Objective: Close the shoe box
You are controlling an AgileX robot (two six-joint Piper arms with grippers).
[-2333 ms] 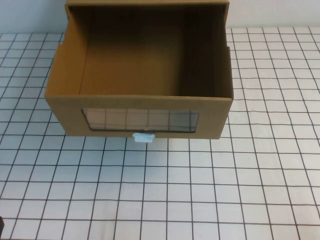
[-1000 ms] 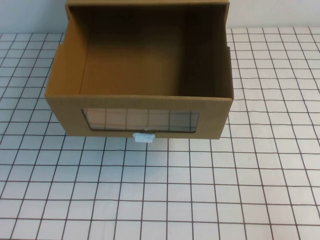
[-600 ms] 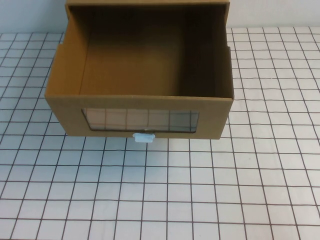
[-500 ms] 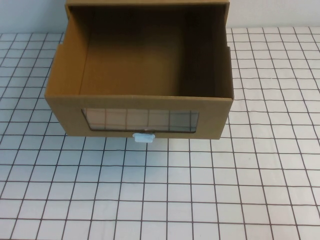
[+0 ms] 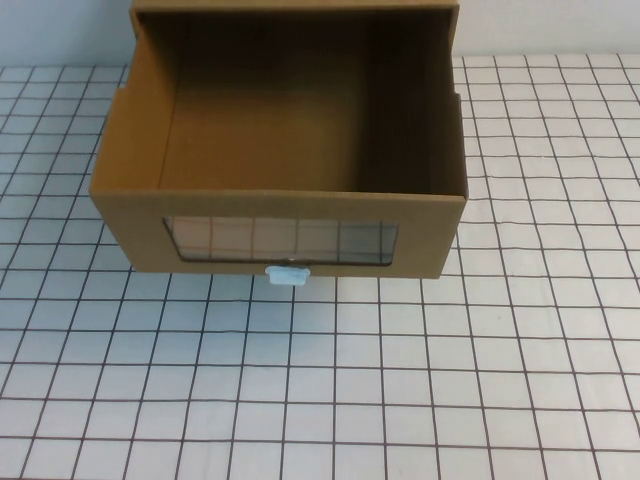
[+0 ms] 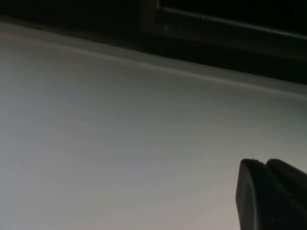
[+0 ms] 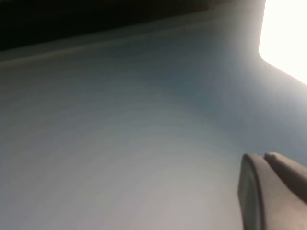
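1. Nearest first: my two grippers. Neither shows up in the high view. My left gripper (image 6: 271, 194) only appears as a dark finger tip at the corner of its own wrist view, pointed at a plain pale surface with a dark band beyond it. My right gripper (image 7: 271, 191) is the same story, a grey finger tip against a pale bluish surface with a bright patch off to one side. Both are pinched shut, and neither is anywhere close to the box as far as I can see.

2. What changed? Honestly almost nothing. A couple of seconds back there was a tiny dark sliver at the near left corner of the high view; it's gone now. The rest of the scene looks identical.

3. Next out, the checkered table (image 5: 450, 400), bare grid between me and the box.

4. Then the shoe box (image 5: 285, 150), sitting at the far middle of the table. Its drawer is pulled out toward me, empty inside, window facing near, with the pull tab (image 5: 288, 273) low on the front, just under the window.

5. So my read: closing hasn't started. The drawer front needs a push away from me, into the sleeve at the far edge.
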